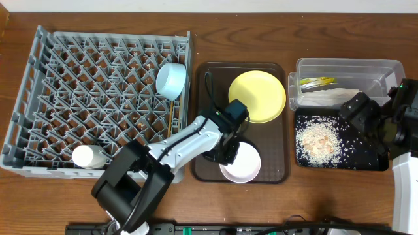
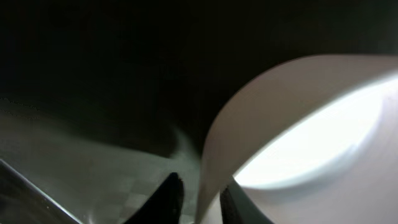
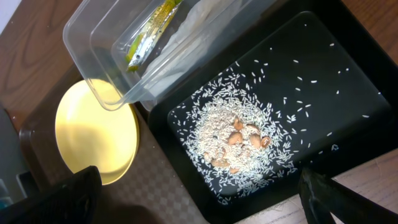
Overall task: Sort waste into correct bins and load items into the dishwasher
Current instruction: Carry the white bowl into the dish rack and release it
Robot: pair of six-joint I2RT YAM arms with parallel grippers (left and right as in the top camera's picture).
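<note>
My left gripper [image 1: 228, 154] is shut on the rim of the pale pink bowl [image 1: 241, 164], which sits on the brown serving tray [image 1: 274, 171]. In the left wrist view the fingers [image 2: 202, 199] straddle the bowl's wall [image 2: 298, 124]. The yellow plate [image 1: 257, 96] lies on the same tray. The light blue bowl [image 1: 172, 80] and a thin chopstick [image 1: 171, 121] are in the grey dish rack [image 1: 78, 85]. My right gripper [image 1: 362, 112] is open and empty over the black tray [image 1: 366, 156] with rice scraps [image 1: 319, 138]. The clear tub [image 1: 385, 68] holds the wrapper [image 1: 317, 82] and napkin [image 1: 333, 96].
A white cup [image 1: 88, 156] lies at the middle of the rack's front edge. In the right wrist view my open fingers [image 3: 199, 199] hang over the black tray's near edge [image 3: 186, 180], with the tub [image 3: 81, 37] and plate [image 3: 93, 134] beyond.
</note>
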